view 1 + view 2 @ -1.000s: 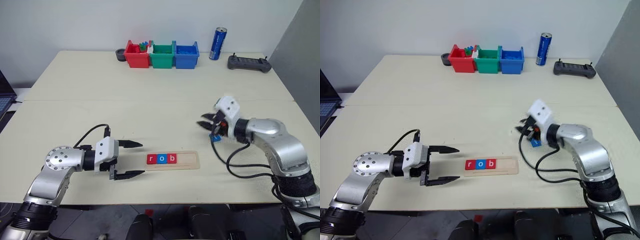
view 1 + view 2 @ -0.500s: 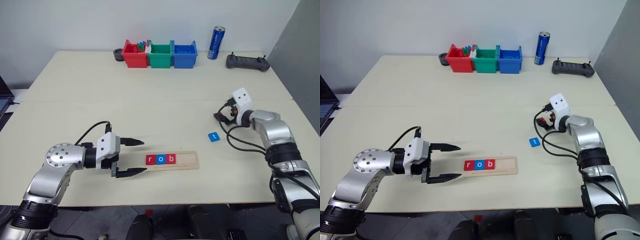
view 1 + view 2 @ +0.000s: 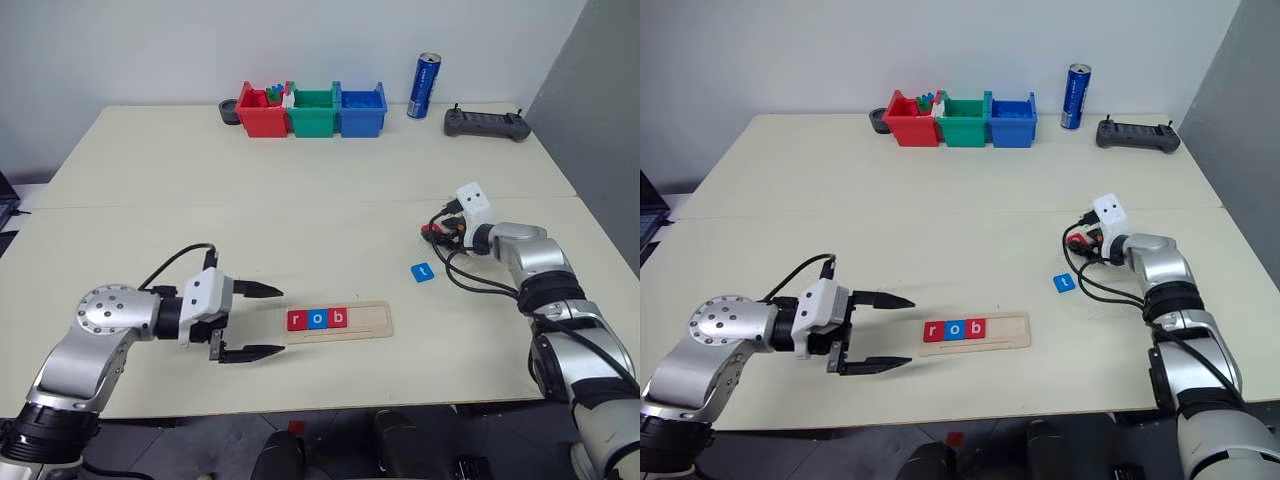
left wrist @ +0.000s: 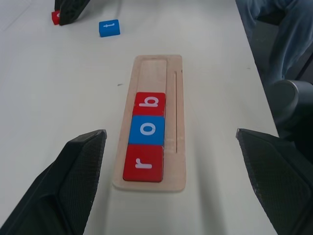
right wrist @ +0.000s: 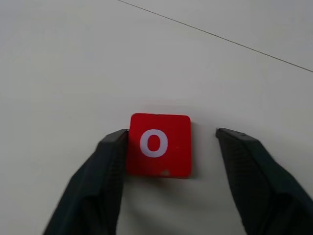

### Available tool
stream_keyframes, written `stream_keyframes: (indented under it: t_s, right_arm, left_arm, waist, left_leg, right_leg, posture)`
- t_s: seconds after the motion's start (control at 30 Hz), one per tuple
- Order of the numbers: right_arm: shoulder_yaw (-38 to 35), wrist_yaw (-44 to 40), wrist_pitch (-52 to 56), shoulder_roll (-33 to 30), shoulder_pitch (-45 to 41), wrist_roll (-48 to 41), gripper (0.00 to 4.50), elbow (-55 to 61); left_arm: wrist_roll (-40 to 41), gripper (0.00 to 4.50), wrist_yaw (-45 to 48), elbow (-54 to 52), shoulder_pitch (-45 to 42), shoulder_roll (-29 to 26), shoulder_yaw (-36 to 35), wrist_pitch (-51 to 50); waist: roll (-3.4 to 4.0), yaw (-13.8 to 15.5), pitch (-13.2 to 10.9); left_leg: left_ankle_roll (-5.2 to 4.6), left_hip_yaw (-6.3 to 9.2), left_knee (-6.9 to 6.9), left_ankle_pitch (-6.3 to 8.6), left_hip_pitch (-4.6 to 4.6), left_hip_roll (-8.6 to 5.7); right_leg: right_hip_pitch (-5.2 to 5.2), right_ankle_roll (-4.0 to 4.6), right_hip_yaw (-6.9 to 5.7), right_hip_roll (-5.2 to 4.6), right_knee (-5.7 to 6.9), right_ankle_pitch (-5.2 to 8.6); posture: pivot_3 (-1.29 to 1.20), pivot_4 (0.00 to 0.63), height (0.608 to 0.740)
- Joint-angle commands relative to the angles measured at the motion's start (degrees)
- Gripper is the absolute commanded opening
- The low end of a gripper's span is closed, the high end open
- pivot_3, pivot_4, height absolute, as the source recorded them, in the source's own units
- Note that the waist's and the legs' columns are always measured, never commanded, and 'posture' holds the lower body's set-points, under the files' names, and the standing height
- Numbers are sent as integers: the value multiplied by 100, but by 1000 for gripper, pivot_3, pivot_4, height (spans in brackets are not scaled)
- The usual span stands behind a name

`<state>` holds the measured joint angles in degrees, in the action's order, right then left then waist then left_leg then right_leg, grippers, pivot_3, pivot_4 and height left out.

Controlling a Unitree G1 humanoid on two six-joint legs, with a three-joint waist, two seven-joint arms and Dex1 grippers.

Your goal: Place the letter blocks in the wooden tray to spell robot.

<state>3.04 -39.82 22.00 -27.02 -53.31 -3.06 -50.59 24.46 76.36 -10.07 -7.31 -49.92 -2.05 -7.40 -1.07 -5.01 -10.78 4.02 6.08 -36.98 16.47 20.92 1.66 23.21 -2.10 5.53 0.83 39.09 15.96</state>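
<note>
A: Status? Wooden tray (image 3: pixel 338 320) sits at the near edge of the counter (image 3: pixel 300 200), long axis running left-right, with red r (image 4: pixel 143 164), blue o (image 4: pixel 148 129) and red b (image 4: pixel 150 102) filling its left three slots. Right two slots bare.

B: Next up is the red o tile (image 5: pixel 158 145). It lies flat on the counter at roughly 2 o'clock from the tray, well apart from it. The right gripper (image 5: pixel 168 142) is on it: fingers apart, straddling the tile. One finger (image 5: pixel 110 152) looks to be touching the tile's edge, the other (image 5: pixel 239 147) stands off with a gap. Not clamped yet.

A: And the blue t (image 3: pixel 422 271)?

B: On the counter between the tray and the right gripper, at about 1 o'clock from the tray's right end.

A: Left side?

B: Left gripper (image 3: pixel 262 322) hovers at the tray's 9 o'clock, just beside its left end, fingers wide apart, holding nothing.

A: So the right arm takes it.

B: Yes, far nearer. My read: close on the o, then carry it toward 8 o'clock into slot four.
</note>
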Motion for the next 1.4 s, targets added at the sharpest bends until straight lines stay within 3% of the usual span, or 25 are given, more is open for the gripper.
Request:
stream_keyframes:
  t_s: [0.03, 0.07, 0.3, 0.47, 0.57, 0.73, 0.93, 1.2, 1.4]
  right_arm:
    - [-28, 53, 81, 33, 19, 74, 1768, -181]
    - [-36, 78, 65, 39, 34, 77, 1451, -166]
    - [-186, 139, 237, -97, 527, -51, 1447, 1120]
    - [-380, 150, 1325, -376, 1653, -345, 1447, 3890]
    - [-608, 360, 2481, -466, 2947, -675, 1447, 6415]
    - [-566, 1217, 3973, 127, 4571, -915, 1447, 9054]
    - [13, 2181, 4469, 783, 5350, -689, 1447, 9803]
    - [-6, 2911, 4618, 1611, 5659, -695, 1447, 9750]
    - [-555, 3120, 4521, 2047, 5176, -819, 3607, 9846]
  left_arm:
    - [-22, 4500, 202, 267, 63, -61, -201, 423]
    - [-45, 4500, 232, 360, 96, -47, -200, 537]
    - [-148, 4500, 162, 715, 221, 105, -146, 1026]
    - [-175, 4500, 134, 775, 248, 147, -169, 1136]
    - [-187, 4500, 123, 815, 320, 172, -172, 1202]
    - [-218, 4500, 166, 760, 251, 207, -30, 1151]
    - [-176, 4500, 141, 520, -119, 188, 117, 812]
    - [-161, 4500, 70, 244, -373, 177, 184, 379]
    - [-168, 4500, 36, 175, -385, 173, 158, 249]
  waist:
    - [0, 1, 0]
    - [0, 1, 0]
    - [1, 5, 0]
    - [6, 41, -4]
    - [8, 59, -4]
    - [8, 77, -2]
    - [1, 55, 2]
    - [1, 53, 2]
    - [1, 43, 2]
  left_leg:
    - [0, 0, 0, 0, 0, 0]
    - [0, 0, 0, 0, 0, 0]
    - [0, 2, 0, 0, 2, 0]
    - [0, 9, 2, 0, 18, -2]
    - [0, 17, 4, 1, 26, -2]
    - [0, 18, 2, 1, 28, -1]
    - [2, 5, -4, -1, 2, 2]
    - [2, 6, 1, -1, 4, 3]
    - [3, 3, 0, -1, 4, 3]
  right_leg:
    - [0, 0, 0, 0, 0, 0]
    - [0, 0, 0, 0, 0, 0]
    - [0, 0, 0, 0, 0, 0]
    - [9, 0, -6, -4, -2, 0]
    - [14, -1, -12, -5, -5, 2]
    - [17, -2, -13, -2, -3, 3]
    - [-2, -39, 1, 4, -2, 15]
    - [1, -35, 1, 4, -5, 18]
    - [2, -34, 3, 4, -5, 19]
  posture:
    - [0, 150, 740]
    - [0, 150, 740]
    - [0, 150, 740]
    - [0, 150, 740]
    - [0, 150, 740]
    - [0, 150, 740]
    - [0, 150, 740]
    - [0, 150, 740]
    - [0, 150, 740]
